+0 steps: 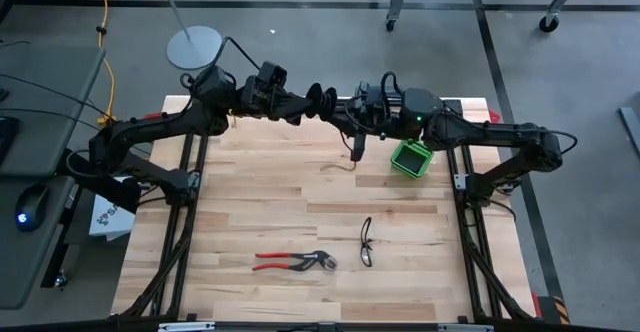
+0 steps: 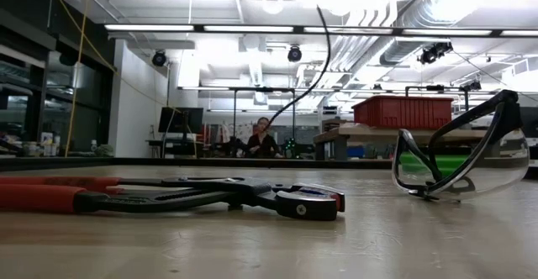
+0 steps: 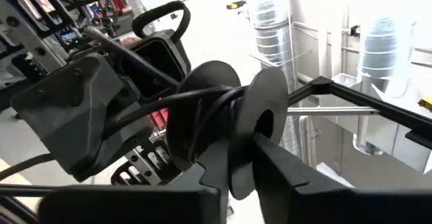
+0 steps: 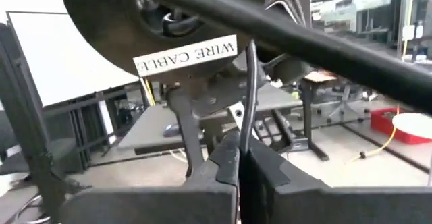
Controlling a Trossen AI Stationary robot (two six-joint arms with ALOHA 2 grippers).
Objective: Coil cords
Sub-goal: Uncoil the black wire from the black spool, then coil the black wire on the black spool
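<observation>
High over the table's far middle, my left gripper (image 1: 318,102) holds a black spool (image 3: 223,109) with two round flanges. The thin black cord (image 3: 202,99) is partly wound on its core. Just right of it, my right gripper (image 1: 357,124) is shut on the cord (image 4: 248,96) where it leaves the spool, below a label reading "WIRE CABLE". A loose stretch of the cord (image 1: 356,152) hangs down, and its end (image 1: 348,167) is free in the air above the wooden table (image 1: 260,192). My left gripper (image 3: 250,153) has one flange of the spool (image 3: 266,109) between its two fingers (image 3: 297,177). It comes roughly level from the table's left side. The spool is lifted clear of the table. My right gripper (image 4: 239,155) pinches a single strand of the cord (image 4: 247,126) between its fingertips. It comes level from the table's right side, with the fingers lying across the strand. From the fingers the cord runs straight to the spool.
A green container (image 1: 411,158) stands on the table under my right arm. Red-handled pliers (image 1: 293,261) and safety glasses (image 1: 366,242) lie near the front edge. A lamp base (image 1: 194,47) stands on the floor beyond the far left corner. A person (image 2: 261,140) sits far behind.
</observation>
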